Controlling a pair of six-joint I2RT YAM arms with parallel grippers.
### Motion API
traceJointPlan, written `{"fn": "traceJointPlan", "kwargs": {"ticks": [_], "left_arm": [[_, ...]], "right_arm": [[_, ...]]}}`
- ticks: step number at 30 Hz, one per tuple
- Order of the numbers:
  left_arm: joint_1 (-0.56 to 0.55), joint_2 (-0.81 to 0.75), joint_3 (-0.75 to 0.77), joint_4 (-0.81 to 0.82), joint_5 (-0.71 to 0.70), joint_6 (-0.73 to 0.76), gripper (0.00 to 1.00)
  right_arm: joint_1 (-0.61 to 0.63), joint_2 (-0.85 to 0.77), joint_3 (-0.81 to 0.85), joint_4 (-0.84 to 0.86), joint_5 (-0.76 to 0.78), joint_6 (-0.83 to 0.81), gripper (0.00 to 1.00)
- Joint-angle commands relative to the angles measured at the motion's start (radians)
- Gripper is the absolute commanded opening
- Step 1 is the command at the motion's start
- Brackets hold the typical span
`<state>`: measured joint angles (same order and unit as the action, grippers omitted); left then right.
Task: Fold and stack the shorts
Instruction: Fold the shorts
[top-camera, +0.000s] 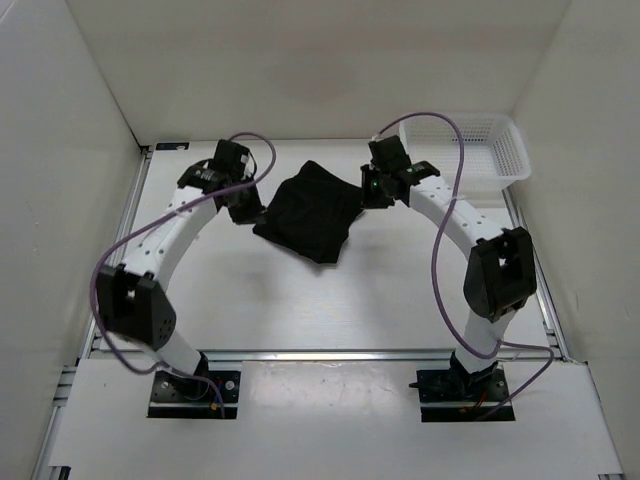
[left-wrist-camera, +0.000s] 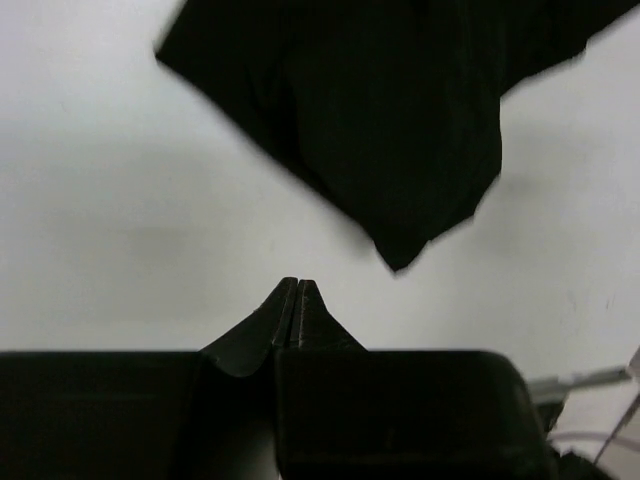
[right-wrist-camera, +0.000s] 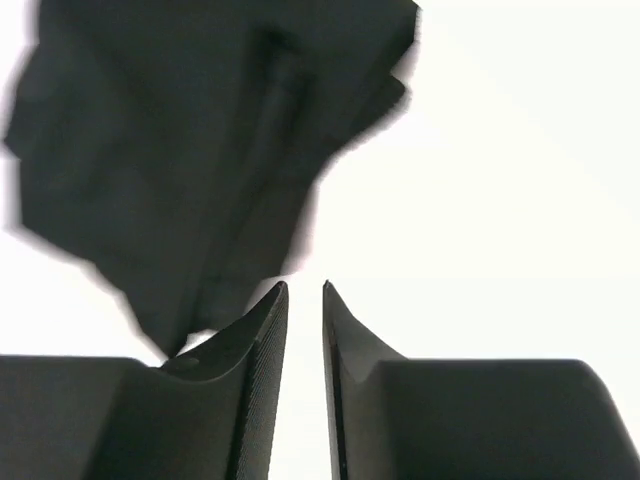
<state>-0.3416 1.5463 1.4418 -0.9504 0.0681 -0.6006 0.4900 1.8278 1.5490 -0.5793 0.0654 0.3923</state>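
Note:
The black shorts (top-camera: 310, 212) lie in a folded, crumpled heap at the table's middle back. My left gripper (top-camera: 245, 212) hovers just left of them, shut and empty. In the left wrist view its tips (left-wrist-camera: 298, 283) meet a short way from a corner of the shorts (left-wrist-camera: 390, 110). My right gripper (top-camera: 368, 190) is just right of the shorts. In the right wrist view its jaws (right-wrist-camera: 305, 288) stand a narrow gap apart with nothing between them, next to the edge of the shorts (right-wrist-camera: 200, 150).
A white mesh basket (top-camera: 515, 160) stands at the back right corner, close behind the right arm. White walls enclose the table on the left, back and right. Purple cables loop off both arms.

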Motion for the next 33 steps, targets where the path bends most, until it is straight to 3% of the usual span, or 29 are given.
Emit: {"fn": "traceJointPlan", "kwargs": {"ticks": [1, 3, 6, 9, 13, 16, 18, 21, 26, 29, 33], "left_arm": [[0.081, 0.145, 0.106, 0.019, -0.031, 0.051, 0.10], [0.136, 0.248, 0.173, 0.019, -0.013, 0.051, 0.10], [0.170, 0.277, 0.195, 0.019, 0.024, 0.051, 0.10], [0.179, 0.243, 0.186, 0.019, 0.024, 0.042, 0.10], [0.188, 0.207, 0.126, 0.019, 0.024, 0.042, 0.10], [0.188, 0.178, 0.106, 0.019, 0.058, 0.042, 0.10], [0.173, 0.166, 0.082, 0.019, 0.081, 0.042, 0.10], [0.109, 0.153, 0.094, 0.019, 0.110, 0.051, 0.10], [-0.017, 0.266, 0.146, 0.019, 0.128, 0.051, 0.10], [-0.091, 0.332, 0.195, 0.019, 0.148, 0.030, 0.10], [-0.116, 0.415, 0.311, 0.019, 0.099, -0.008, 0.10]], "right_arm": [[0.071, 0.016, 0.071, 0.013, -0.212, -0.017, 0.26], [0.117, 0.086, 0.106, -0.007, -0.242, -0.036, 0.29], [0.160, 0.210, 0.227, -0.027, -0.307, -0.046, 0.30], [0.160, 0.353, 0.373, -0.074, -0.358, -0.034, 0.21], [0.160, 0.413, 0.350, -0.086, -0.334, -0.033, 0.20], [0.122, 0.345, 0.167, -0.097, -0.302, -0.043, 0.13], [0.084, 0.237, 0.009, -0.082, -0.262, -0.052, 0.13], [0.055, 0.134, -0.085, -0.097, -0.184, -0.107, 0.13], [0.041, 0.055, -0.082, -0.128, -0.151, -0.144, 0.17], [0.041, -0.018, -0.064, -0.128, -0.173, -0.132, 0.28], [0.029, -0.051, -0.064, -0.128, -0.095, -0.105, 0.28]]}}
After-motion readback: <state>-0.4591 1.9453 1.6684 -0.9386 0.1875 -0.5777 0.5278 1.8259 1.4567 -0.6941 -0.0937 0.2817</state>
